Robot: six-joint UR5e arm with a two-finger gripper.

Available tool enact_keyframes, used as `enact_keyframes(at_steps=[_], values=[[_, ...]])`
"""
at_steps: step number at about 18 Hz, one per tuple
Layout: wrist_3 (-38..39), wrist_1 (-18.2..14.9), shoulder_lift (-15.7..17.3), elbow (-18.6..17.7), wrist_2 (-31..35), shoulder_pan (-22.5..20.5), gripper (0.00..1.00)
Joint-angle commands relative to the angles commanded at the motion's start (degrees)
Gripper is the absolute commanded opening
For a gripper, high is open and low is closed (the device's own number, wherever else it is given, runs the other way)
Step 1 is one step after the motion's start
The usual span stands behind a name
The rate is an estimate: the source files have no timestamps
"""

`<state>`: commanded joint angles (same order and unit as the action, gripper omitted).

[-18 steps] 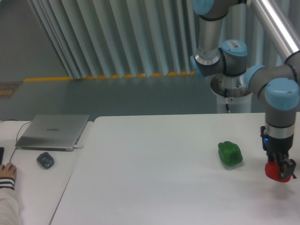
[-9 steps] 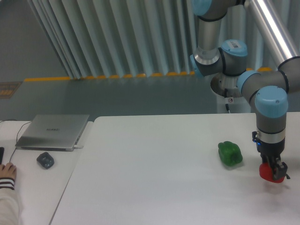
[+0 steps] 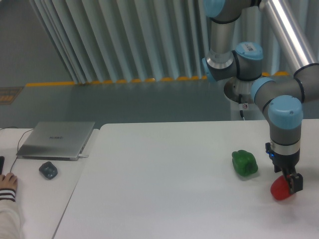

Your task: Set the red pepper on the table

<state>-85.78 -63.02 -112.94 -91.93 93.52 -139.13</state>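
At the far left edge, about 8 o'clock in the view, a hand point(image 3: 7, 182) in a striped cuff is seen resting on a small desk point(image 3: 35, 199); just right of it a dark mouse point(image 3: 48, 170) lies on the same desk; at its 12 o'clock a closed grey laptop point(image 3: 56, 140) is set, with a cable running off its left corner. The white worktop point(image 3: 164, 184) begins just right of the desk and fills the rest of the lower view. At about 3 o'clock on the worktop a green pepper point(image 3: 244, 163) is seen lying on the surface. Just to its right, at its 4 o'clock and apart from it, the red pepper point(image 3: 281, 189) is found low over the worktop, at or almost on the surface; contact cannot be told. The tool point(image 3: 289, 181) is pointed downward from the arm point(image 3: 284, 114) and is seen clamped on the upper right side of the red pepper, one dark finger showing against its right flank.
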Motion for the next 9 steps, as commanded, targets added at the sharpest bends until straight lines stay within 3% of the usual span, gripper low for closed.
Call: enact_keyframes(at_steps=[9], values=[[1.23,0.00,0.26,0.70,-0.70,0.00,1.00]])
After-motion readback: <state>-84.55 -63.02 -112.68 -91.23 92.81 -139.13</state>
